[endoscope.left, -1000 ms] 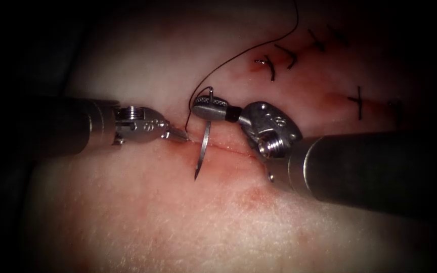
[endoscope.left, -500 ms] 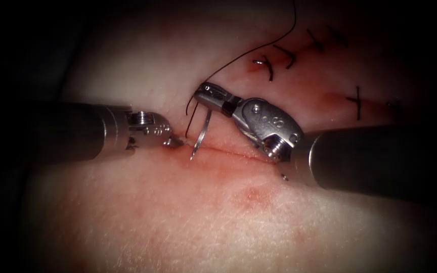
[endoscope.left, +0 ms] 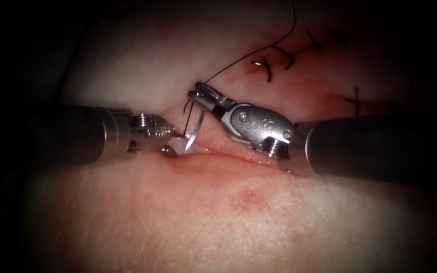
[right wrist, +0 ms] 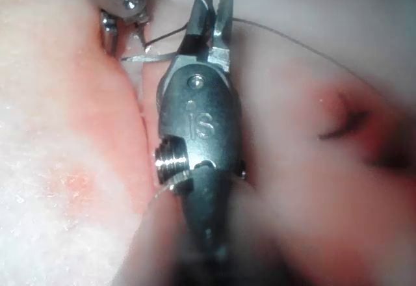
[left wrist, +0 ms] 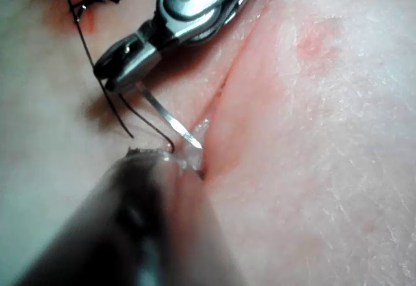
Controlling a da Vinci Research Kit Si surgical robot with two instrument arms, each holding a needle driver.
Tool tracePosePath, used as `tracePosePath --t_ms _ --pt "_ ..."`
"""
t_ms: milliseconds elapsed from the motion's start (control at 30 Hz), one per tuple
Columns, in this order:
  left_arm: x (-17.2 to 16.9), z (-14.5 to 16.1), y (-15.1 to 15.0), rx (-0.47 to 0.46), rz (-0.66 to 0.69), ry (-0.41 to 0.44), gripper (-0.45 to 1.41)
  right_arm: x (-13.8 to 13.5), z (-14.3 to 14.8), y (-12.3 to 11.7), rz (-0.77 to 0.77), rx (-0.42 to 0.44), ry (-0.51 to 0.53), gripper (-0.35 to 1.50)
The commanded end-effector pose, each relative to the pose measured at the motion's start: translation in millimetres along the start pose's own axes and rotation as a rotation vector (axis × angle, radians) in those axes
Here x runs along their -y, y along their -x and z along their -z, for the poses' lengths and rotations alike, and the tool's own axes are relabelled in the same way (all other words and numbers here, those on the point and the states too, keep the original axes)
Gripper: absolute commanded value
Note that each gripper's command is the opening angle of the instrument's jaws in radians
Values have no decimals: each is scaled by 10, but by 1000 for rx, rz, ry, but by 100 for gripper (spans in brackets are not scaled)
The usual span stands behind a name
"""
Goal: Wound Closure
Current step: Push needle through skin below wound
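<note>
My right tool [endoscope.left: 198, 92] comes in from the right, jaws shut on the curved needle [endoscope.left: 197, 129] near its tail end. The needle hangs down from the jaws, and its tip sits at the left end of the cut [endoscope.left: 238, 155], right beside my left tool [endoscope.left: 173, 141]. Whether the tip has entered the tissue I cannot tell. The left jaws stand open at the cut and hold its edges apart. Dark thread [endoscope.left: 249, 50] runs from the needle's tail up and away. From the left wrist, the needle [left wrist: 162, 114] slants from the right tool [left wrist: 110, 78] to the cut's lip.
Several dark stitches [endoscope.left: 269, 68] with short cut ends lie along the closed part of the wound at the upper right. A red patch [endoscope.left: 249, 194] marks the tissue on the near side of the cut. The right tool's shaft [endoscope.left: 375, 156] lies across the cut's right part.
The right tool rolled its wrist and swung the needle. Its tip moved from the near side of the cut up and left to the lip by the left jaws. The left tool opened its jaws and spread the cut.
</note>
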Motion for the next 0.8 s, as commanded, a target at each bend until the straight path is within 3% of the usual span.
tracePosePath --t_ms 33,367,800 --pt "2 -8 -2 2 -1 2 14 11 -2 6 48 -12 8 -35" --pt "-3 -7 -5 -9 6 -7 7 54 0 26 223 -57 65 -35" --pt "-8 -6 -5 -22 11 -18 2 57 1 30 247 -59 69 -35"
